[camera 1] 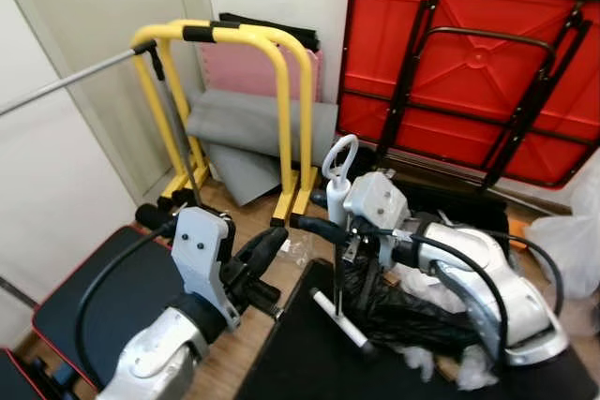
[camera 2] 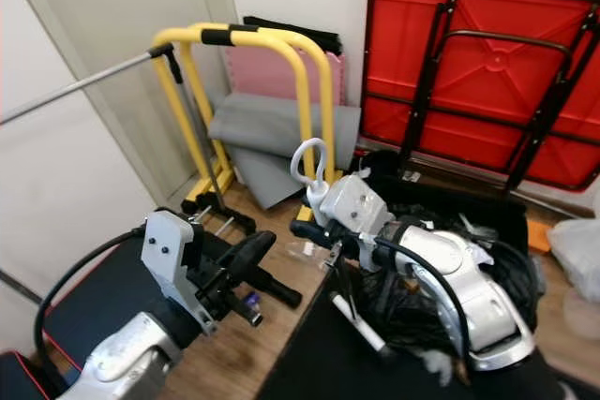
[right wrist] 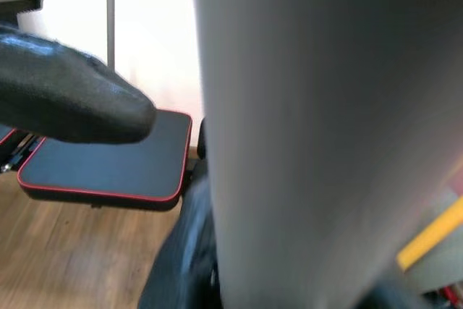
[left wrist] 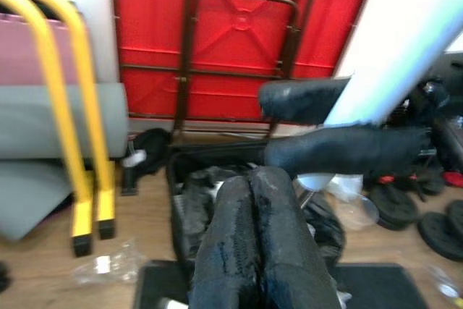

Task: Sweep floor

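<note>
The right gripper was clamped around a white handle with a loop at its top, most likely a broom or dustpan handle, though its lower end could not be made out; in the right wrist view that white shaft stood hard against one black finger. Just below this gripper lay a heap of black plastic bags in a black bin, with a black mat beside it. The left gripper hovered empty with its fingers pressed together, near and to the left of the right gripper. Beyond the left gripper stood a yellow tubular frame with rolled grey mats behind it. Beyond the right gripper a folded red table leaned on the wall. A small piece of clear plastic lay on the wooden floor between the grippers and the yellow frame.
</note>
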`<state>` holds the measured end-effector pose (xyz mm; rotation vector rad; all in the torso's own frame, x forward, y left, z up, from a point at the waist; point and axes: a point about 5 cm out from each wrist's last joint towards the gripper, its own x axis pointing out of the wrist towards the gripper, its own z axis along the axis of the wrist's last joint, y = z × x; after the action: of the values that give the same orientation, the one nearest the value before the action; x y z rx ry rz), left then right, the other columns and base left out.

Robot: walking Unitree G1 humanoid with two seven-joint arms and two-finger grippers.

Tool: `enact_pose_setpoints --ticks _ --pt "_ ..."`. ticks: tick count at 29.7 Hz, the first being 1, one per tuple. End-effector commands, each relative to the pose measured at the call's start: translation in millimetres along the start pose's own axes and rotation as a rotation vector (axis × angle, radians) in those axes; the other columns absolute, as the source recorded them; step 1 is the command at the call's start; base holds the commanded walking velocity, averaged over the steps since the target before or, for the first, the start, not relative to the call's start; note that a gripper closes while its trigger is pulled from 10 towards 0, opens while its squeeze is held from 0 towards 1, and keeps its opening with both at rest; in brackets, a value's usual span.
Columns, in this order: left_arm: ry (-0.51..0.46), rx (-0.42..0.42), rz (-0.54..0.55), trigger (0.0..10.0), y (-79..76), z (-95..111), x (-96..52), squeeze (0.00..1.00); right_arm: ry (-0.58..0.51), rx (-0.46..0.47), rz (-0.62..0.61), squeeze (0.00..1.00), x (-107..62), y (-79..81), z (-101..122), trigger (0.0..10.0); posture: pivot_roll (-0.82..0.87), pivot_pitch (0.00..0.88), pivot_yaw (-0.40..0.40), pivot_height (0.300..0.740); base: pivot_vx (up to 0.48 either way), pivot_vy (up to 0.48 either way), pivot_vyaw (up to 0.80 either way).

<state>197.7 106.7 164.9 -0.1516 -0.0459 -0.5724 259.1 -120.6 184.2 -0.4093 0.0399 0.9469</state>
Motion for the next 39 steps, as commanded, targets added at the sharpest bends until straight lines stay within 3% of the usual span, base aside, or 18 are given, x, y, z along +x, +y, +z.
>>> enact_pose_setpoints --ticks 1,12,19,32,39 --pt "0.017 0.01 0.022 10.0 4.0 -1 -4.2 0.0 -0.077 -0.053 0.015 0.0 0.6 1.5 16 10.0 -0.1 0.014 -0.003 0.74 0.0 0.0 -0.8" --pt "0.013 0.026 0.033 10.0 5.1 -1 -4.3 0.0 -0.086 -0.07 0.03 0.0 0.8 3.9 15 10.0 -0.1 0.013 -0.001 0.74 0.0 0.0 -0.8" --pt "0.014 0.038 0.028 10.0 4.6 0 -4.2 0.0 -0.104 -0.103 0.057 0.0 0.7 8.1 17 10.0 -0.09 0.016 0.0 0.74 0.0 0.0 0.0" --pt "0.018 0.038 0.016 10.0 3.5 -2 -4.1 0.0 -0.087 -0.152 0.076 0.0 1.1 10.3 14 10.0 -0.09 0.009 -0.002 0.74 0.0 -0.326 0.0" --pt "0.018 0.032 0.012 10.0 2.0 -2 -4.7 0.0 -0.133 -0.136 0.146 0.0 -0.9 18.4 20 10.0 -0.09 0.01 -0.002 0.74 0.0 -0.324 0.0"
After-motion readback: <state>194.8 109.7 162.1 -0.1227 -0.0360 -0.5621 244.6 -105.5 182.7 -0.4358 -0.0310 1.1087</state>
